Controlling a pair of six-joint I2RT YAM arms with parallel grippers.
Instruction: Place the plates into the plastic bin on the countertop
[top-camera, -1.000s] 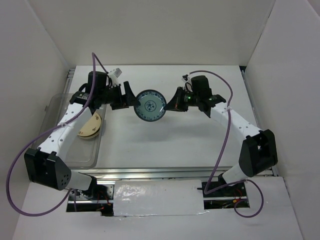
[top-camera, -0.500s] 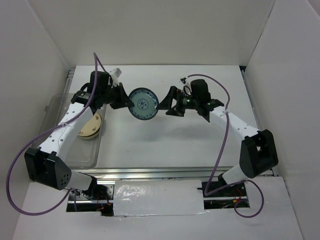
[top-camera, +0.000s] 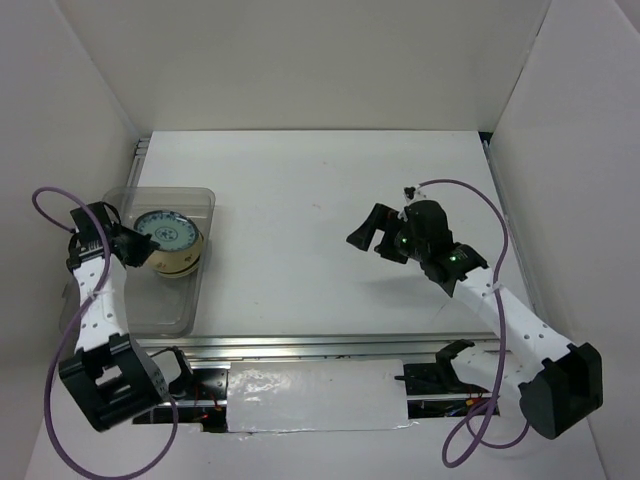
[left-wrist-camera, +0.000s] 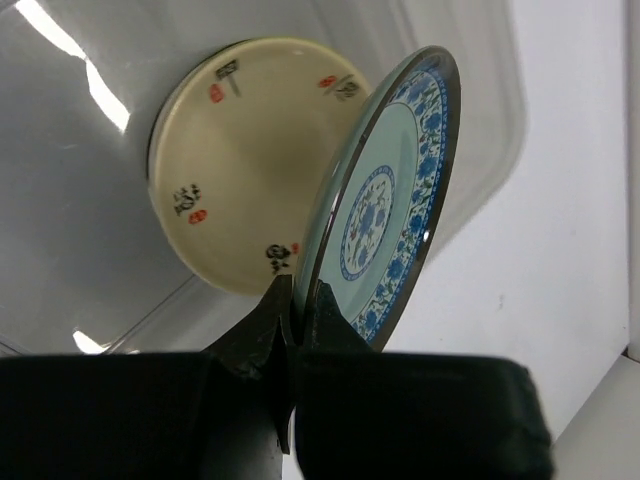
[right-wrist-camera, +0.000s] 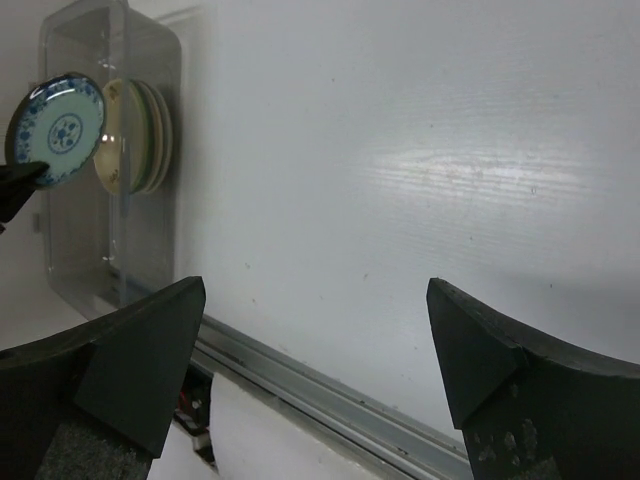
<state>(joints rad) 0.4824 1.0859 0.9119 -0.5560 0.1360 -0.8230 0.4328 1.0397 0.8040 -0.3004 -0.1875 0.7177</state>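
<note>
My left gripper (top-camera: 138, 247) is shut on the rim of a teal-blue patterned plate (top-camera: 167, 231), held tilted over the clear plastic bin (top-camera: 160, 305) at the left of the countertop (top-camera: 320, 220). In the left wrist view the jaws (left-wrist-camera: 300, 292) pinch the lower rim of the plate (left-wrist-camera: 395, 190), just above a cream plate with dark marks (left-wrist-camera: 235, 160) in the bin. Cream plates (top-camera: 184, 263) show below the held plate. My right gripper (top-camera: 366, 230) hangs open and empty over the countertop's right-middle (right-wrist-camera: 315, 300). It sees the held plate (right-wrist-camera: 55, 128) and the stacked plates (right-wrist-camera: 138, 135) far left.
A metal rail (top-camera: 320, 345) runs along the front edge of the countertop, also in the right wrist view (right-wrist-camera: 330, 390). White walls close in the left, back and right sides. Purple cables loop off both arms.
The blue plate, earlier held between both grippers at mid-table, went left with the left arm to over the bin. The right gripper let go, opened and drew back to the right.
</note>
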